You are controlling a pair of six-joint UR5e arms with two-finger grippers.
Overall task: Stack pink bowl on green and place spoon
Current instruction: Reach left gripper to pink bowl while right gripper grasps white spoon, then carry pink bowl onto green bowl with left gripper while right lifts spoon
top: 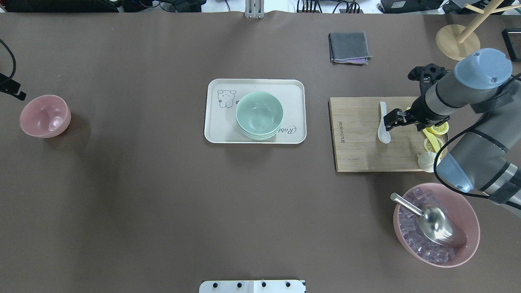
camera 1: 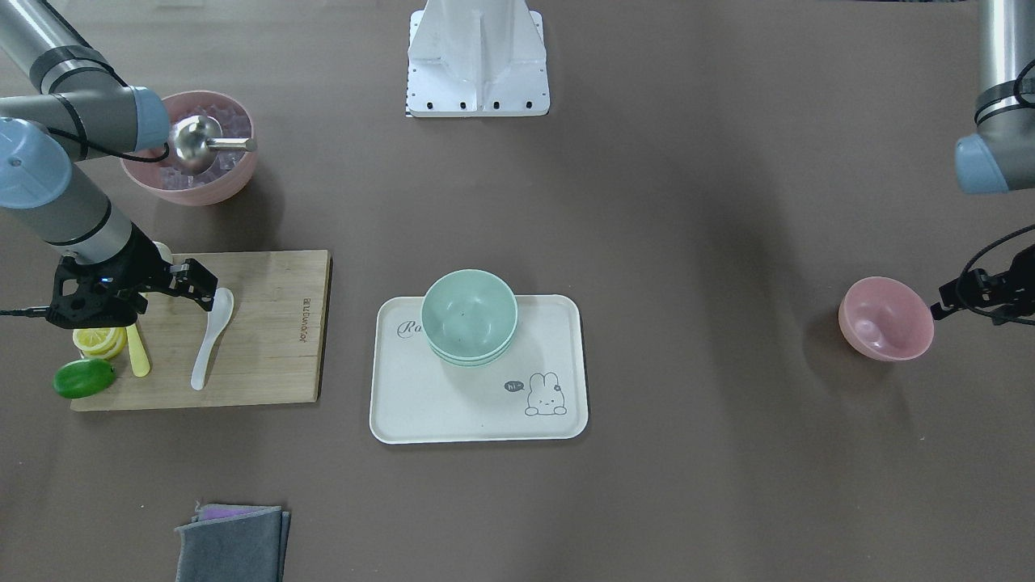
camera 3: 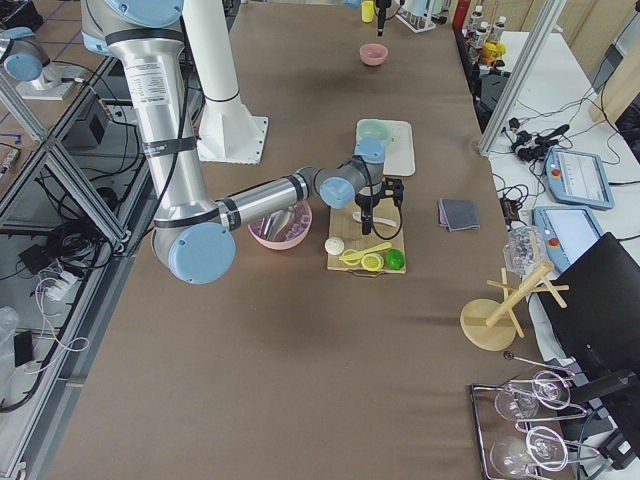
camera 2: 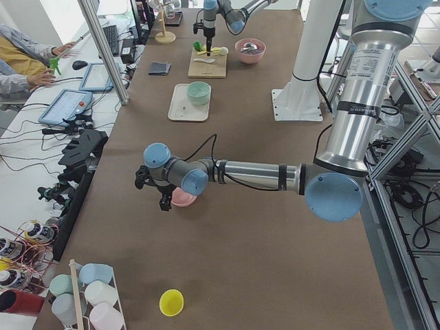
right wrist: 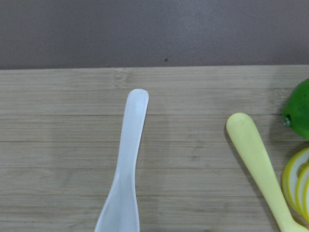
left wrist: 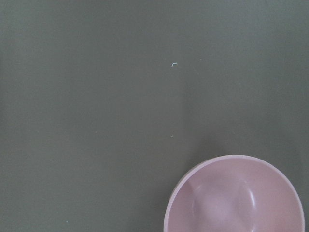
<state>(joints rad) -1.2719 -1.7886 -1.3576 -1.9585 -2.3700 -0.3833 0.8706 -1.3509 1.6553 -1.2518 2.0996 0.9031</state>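
One tray (top: 220, 130) on the worktop (top: 163, 203) carries one stack of green bowls (top: 259, 114), seemingly three. One pink bowl (top: 44, 116) sits well left of the tray, just beside the left pincer (camera 1: 944, 305). One white spoon (top: 383, 134) lies right of the tray, beneath the right pincer (top: 390, 119). Neither pincer grips anything; the right is wide open; the left's gape I cannot tell.

Pink bowl (camera 1: 885, 318) upright on table (camera 1: 728, 453); green bowls (camera 1: 469, 317) on tray (camera 1: 453, 408); white spoon (camera 1: 212, 337) on board (camera 1: 271, 339).
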